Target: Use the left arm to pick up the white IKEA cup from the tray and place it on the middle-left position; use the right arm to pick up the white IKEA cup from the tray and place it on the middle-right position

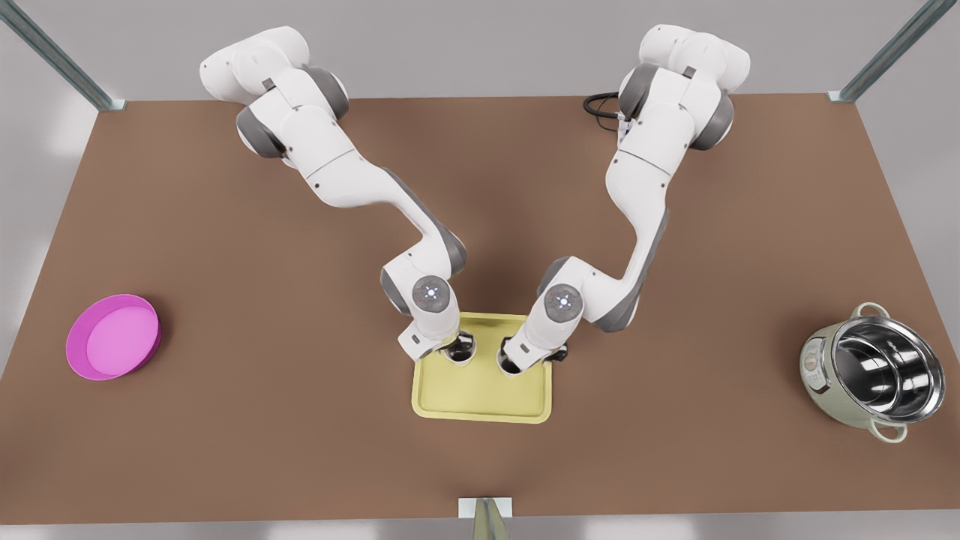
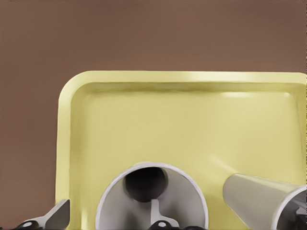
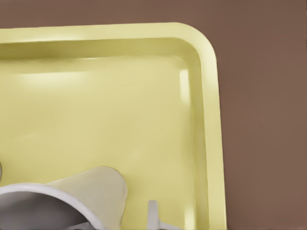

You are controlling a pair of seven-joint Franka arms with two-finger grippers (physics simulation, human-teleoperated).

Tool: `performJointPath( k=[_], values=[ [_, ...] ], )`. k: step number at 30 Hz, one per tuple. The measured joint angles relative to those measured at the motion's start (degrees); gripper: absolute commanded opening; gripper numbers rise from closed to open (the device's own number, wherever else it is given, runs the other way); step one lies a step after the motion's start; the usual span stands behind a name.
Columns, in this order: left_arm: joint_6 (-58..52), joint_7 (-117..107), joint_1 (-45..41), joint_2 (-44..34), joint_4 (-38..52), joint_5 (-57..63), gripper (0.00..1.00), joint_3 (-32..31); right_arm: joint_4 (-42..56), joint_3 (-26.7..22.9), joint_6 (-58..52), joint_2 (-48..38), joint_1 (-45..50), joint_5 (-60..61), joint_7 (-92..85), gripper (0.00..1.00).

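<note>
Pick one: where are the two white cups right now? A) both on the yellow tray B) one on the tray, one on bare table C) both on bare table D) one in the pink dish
A: both white cups stand on the tray, side by side, with the left tool and the right tool down at one cup each.

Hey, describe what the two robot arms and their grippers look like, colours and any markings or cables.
Both arms are glossy white rounded segments with dark grey joint bands. Each wrist carries a round grey cap with a small blue light. A black cable loops at one arm's base. The left gripper has pale grey fingers with dark bases.
</note>
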Motion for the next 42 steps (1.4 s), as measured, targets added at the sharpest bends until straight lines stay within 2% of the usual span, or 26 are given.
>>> performJointPath(
  k=[1,3,4,6,9,13,17,22,27,28,29,30,31,33,34,35,36,42],
  values=[
    [0.2,-0.2,0.0,0.0,0.2,0.0,0.55,0.0,0.0,0.0,0.1,0.0,0.0,0.0,0.5,0.40],
    [0.4,-0.7,0.0,-0.1,0.5,-0.1,0.40,0.0,0.0,0.0,0.2,0.0,0.0,-0.1,1.5,0.33],
    [0.5,-0.9,-0.1,-0.1,0.5,-0.1,0.35,0.0,0.0,0.0,0.2,0.0,0.0,-0.1,2.0,0.30],
    [0.6,-1.4,-0.1,0.0,0.6,-0.3,0.31,0.0,0.1,0.0,0.3,0.0,0.0,-0.1,2.8,0.26],
    [0.8,-2.1,-0.1,0.1,0.6,-0.5,0.28,0.0,0.1,0.0,0.4,-0.1,0.0,0.0,3.7,0.19],
    [0.8,-3.0,-0.1,-0.5,0.7,-0.4,0.20,0.0,0.1,0.1,0.5,-0.8,-0.1,0.1,4.7,0.19],
    [-0.7,-3.8,0.9,-2.8,0.8,-0.4,0.20,0.2,-1.9,0.0,0.2,-4.7,-1.0,0.4,5.0,0.18],
    [-7.9,-1.2,13.0,-6.6,2.0,-2.8,0.19,-0.2,-15.8,0.1,0.1,-16.6,-9.6,0.8,2.2,0.17],
    [-10.6,7.0,21.9,-4.1,2.0,-7.1,0.19,-0.2,-33.8,1.1,5.7,-22.4,-21.6,2.8,-6.0,0.17],
    [-10.1,8.7,22.0,-3.1,2.0,-7.3,0.19,-0.2,-36.5,1.2,7.5,-22.8,-22.7,3.8,-7.9,0.19],
    [-9.5,10.2,22.0,-2.3,1.9,-7.4,0.19,-0.2,-38.0,1.3,9.0,-23.2,-23.2,4.6,-9.6,0.58],
    [-8.8,11.7,22.0,-1.8,1.7,-7.4,0.19,-0.1,-38.9,1.4,10.2,-23.3,-23.5,5.0,-11.1,0.60],
    [-8.0,13.1,21.9,-1.6,1.4,-7.3,0.19,-0.1,-39.3,1.4,11.2,-23.4,-23.6,5.3,-12.5,0.68],
    [-6.6,15.7,21.5,-1.2,1.0,-6.8,0.19,-0.1,-39.5,1.5,12.7,-23.6,-23.6,5.5,-14.8,0.90],
    [-6.0,16.8,21.4,-1.2,0.9,-6.7,0.29,-0.1,-39.6,1.5,13.3,-23.6,-23.6,5.4,-15.8,0.99],
    [-5.5,18.1,21.3,-1.2,0.9,-6.8,0.88,-0.1,-39.6,1.5,13.7,-23.8,-23.7,5.2,-16.6,1.00],
    [-5.1,19.5,21.3,-1.1,0.9,-7.3,1.00,-0.1,-39.6,1.5,14.1,-24.0,-23.7,5.0,-17.4,1.00],
    [-3.6,28.5,21.3,-1.1,0.8,-9.8,1.00,-0.1,-38.9,1.0,11.0,-31.1,-23.9,5.9,-22.6,1.00]
  ],
)
